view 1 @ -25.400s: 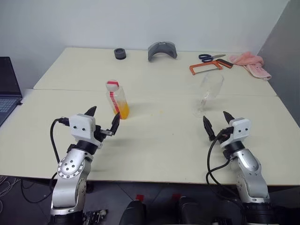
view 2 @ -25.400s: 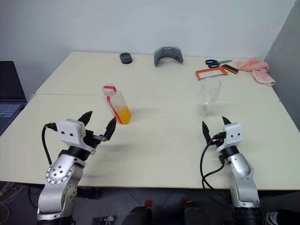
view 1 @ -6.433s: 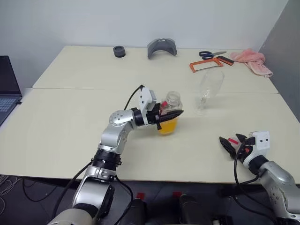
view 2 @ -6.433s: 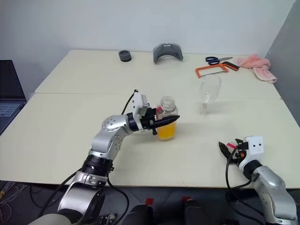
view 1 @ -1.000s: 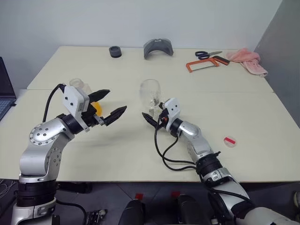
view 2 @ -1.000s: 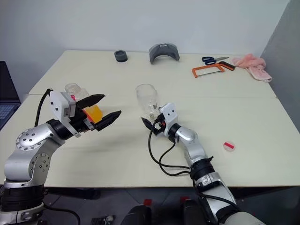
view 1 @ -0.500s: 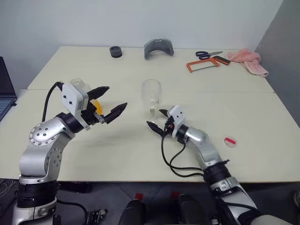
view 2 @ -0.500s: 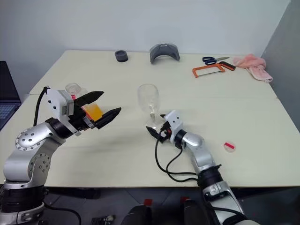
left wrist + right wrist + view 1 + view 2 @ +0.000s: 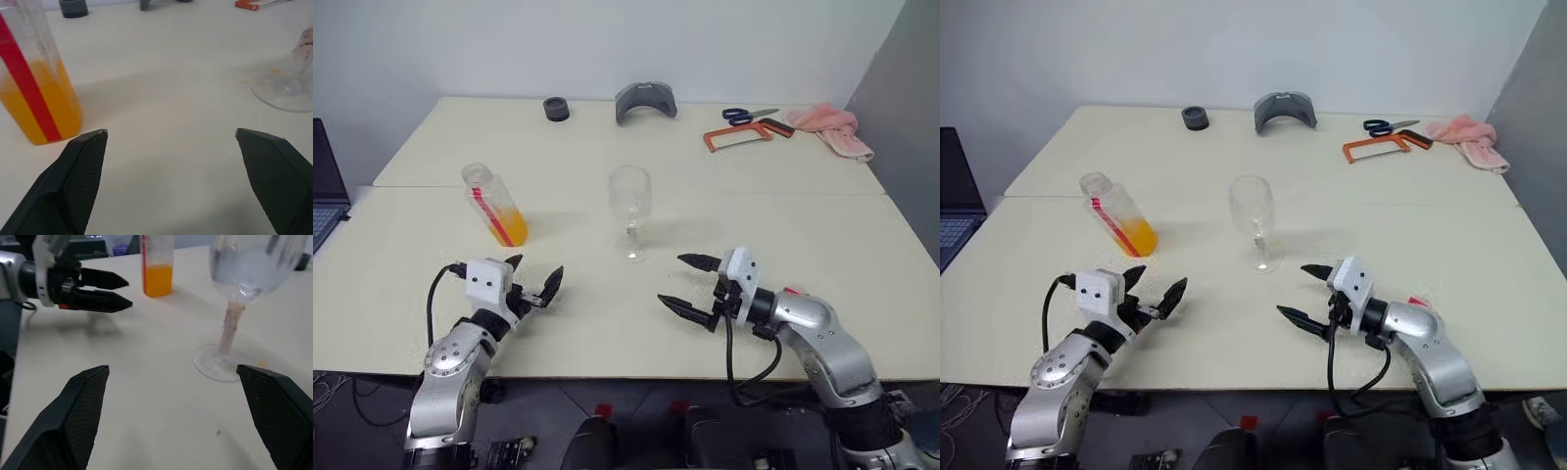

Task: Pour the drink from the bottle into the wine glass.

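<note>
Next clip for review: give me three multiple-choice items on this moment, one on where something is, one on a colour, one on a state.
1. Where does the wine glass stand relative to the bottle?
A. To the robot's right of it
B. To the robot's left of it
C. On top of it

2. What colour is the drink in the bottle?
A. Green
B. Orange
C. Blue

3. What state is the left gripper in?
A. Shut on the bottle
B. Shut on the wine glass
C. Open, holding nothing

Answers: 1 A, the glass is mid-table, the bottle toward the left arm. 2 B, the liquid low in the bottle is bright orange. 3 C, its fingers are spread apart over bare table.
</note>
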